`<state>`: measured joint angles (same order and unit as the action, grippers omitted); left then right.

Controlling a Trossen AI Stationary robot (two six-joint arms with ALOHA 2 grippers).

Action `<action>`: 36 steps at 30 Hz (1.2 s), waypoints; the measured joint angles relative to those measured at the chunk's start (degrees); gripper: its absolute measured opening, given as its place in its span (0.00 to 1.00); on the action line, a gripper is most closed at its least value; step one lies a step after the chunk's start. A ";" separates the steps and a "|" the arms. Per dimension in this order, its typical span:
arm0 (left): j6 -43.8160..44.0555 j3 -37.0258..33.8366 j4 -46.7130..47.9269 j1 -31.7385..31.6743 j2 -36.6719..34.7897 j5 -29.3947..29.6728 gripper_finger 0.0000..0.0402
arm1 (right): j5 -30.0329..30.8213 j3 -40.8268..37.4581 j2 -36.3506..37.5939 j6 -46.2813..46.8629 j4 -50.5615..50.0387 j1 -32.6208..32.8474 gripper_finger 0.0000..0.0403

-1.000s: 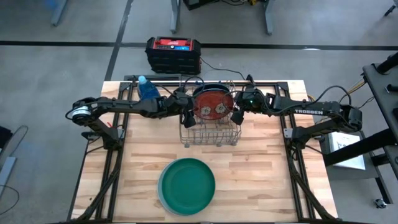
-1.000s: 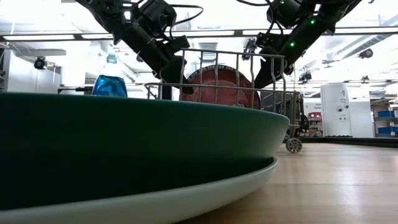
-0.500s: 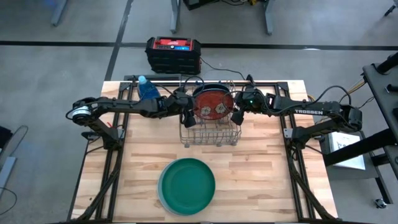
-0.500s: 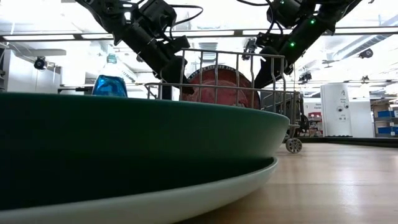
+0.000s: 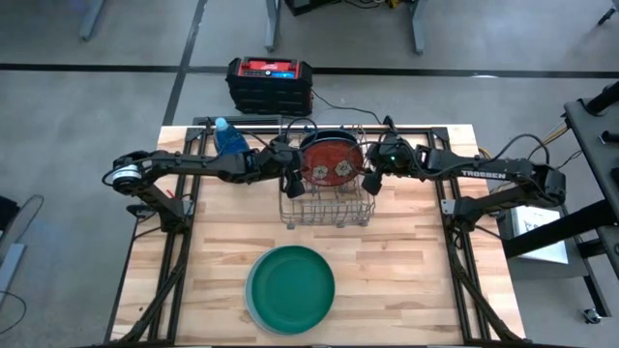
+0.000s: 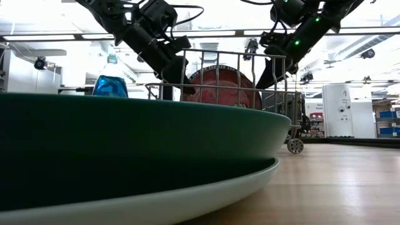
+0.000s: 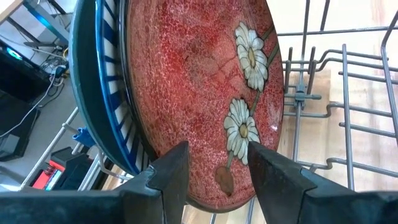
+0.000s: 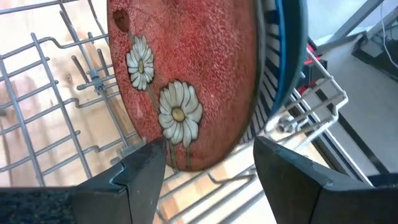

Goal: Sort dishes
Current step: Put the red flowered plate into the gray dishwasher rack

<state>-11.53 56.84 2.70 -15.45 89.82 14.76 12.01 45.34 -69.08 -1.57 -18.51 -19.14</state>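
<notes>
While both arms reach in over the wire rack [image 5: 327, 198], status reads as follows:

Left pincer [image 5: 293, 184]: spread, fingers [image 7: 171, 171] either side of the red plate's rim, gap visible btwn pads & plate in left wrist view; not pinching anything.

Right pincer [image 5: 370, 180]: spread too, at the opposite edge of the same plate; fingers [image 8: 146, 168] straddle the rim. Can't tell if a pad touches.

Red plate [image 5: 331, 160]: pale flower marks, stands on edge in the rack, directly btwn the two pincers, leaning back a bit toward the plates behind.

Striped plate [image 7: 115, 109]: white w/ dark radial stripes, upright just behind the red one, farther from both pincers.

Dark teal plate [image 7: 84, 93]: rearmost in the rack, behind the striped one.

Green plate [image 5: 290, 288]: flat on the counter [image 5: 406, 280], well apart from both pincers, on the near side of the rack. Sits on a paler plate [image 6: 206, 197] whose rim shows under it in low view.

Blue bottle [image 5: 228, 138]: upright on counter, beside left arm, behind & outboard of left pincer.

Red/black box [image 5: 270, 83]: on the floor beyond the counter's far edge, away from both pincers.
</notes>
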 joint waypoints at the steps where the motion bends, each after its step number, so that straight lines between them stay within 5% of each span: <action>1: -0.09 0.00 -0.22 -0.02 0.00 -0.01 0.39 | -0.01 0.00 0.70 0.07 -0.95 0.00 0.58; 9: -1.37 -0.02 -2.78 -0.33 0.02 -0.87 0.39 | 0.04 -0.03 4.83 0.58 -2.13 -0.02 0.60; 36: 1.09 0.02 -5.42 -0.47 7.67 -2.33 0.39 | 2.64 -3.60 0.64 -7.23 7.62 -0.32 0.59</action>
<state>-10.44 56.86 -2.72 -15.92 97.49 12.44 14.66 41.74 -68.45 -8.79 -10.89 -19.46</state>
